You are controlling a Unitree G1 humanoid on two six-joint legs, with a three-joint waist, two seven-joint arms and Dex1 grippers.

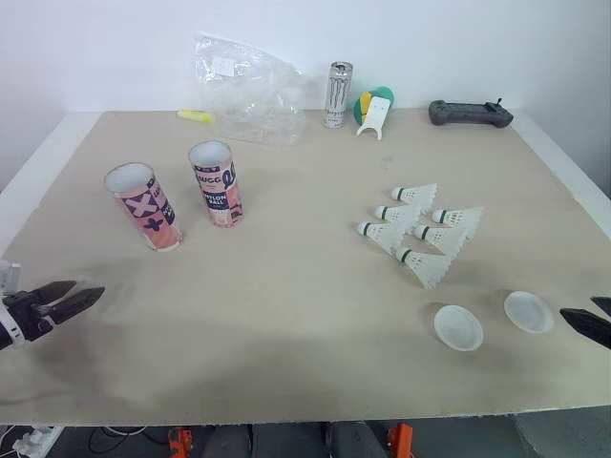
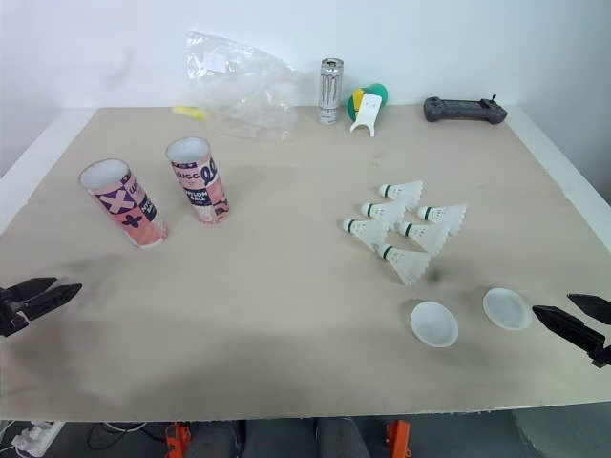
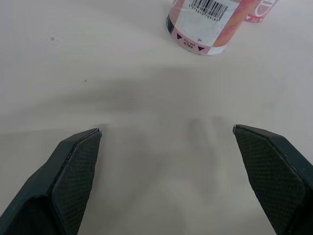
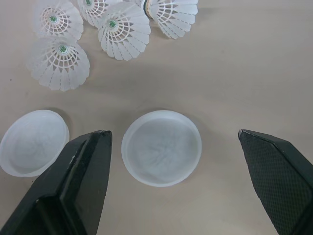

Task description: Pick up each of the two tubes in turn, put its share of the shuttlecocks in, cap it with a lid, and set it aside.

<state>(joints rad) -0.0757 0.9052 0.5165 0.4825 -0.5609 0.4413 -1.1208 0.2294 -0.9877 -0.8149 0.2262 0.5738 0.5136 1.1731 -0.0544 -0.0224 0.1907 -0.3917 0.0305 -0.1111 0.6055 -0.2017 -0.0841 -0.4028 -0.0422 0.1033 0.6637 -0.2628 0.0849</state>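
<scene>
I am looking at the very start of the job: nothing is being carried and nothing is packed yet. Nearest me, the left jaws are hovering wide open and empty over the near left edge of the tabletop [image 1: 286, 315]. The right jaws are hovering open and empty at the near right edge.

Just ahead of the right jaws, the two lids [image 1: 458, 327] are lying flat side by side, one of them in line with the gap between the jaws. Beyond the lids, six shuttlecocks [image 1: 420, 229] are lying on their sides in a loose cluster.

Across on the left half, the two tubes [image 1: 216, 183] are standing mouth up, close together but not touching. The left tube [image 1: 145, 205] is the one nearer the left jaws, well ahead of them.

I am judging the step in hand to be the first pickup. The next move is calling for the left jaws to reach forward and close around the left tube's wall. They need to keep it upright so the right jaws can feed shuttlecocks in.

At the far edge, a plastic bag [image 1: 248, 91], a can [image 1: 337, 95] and a black controller [image 1: 468, 113] are sitting out of the way.
</scene>
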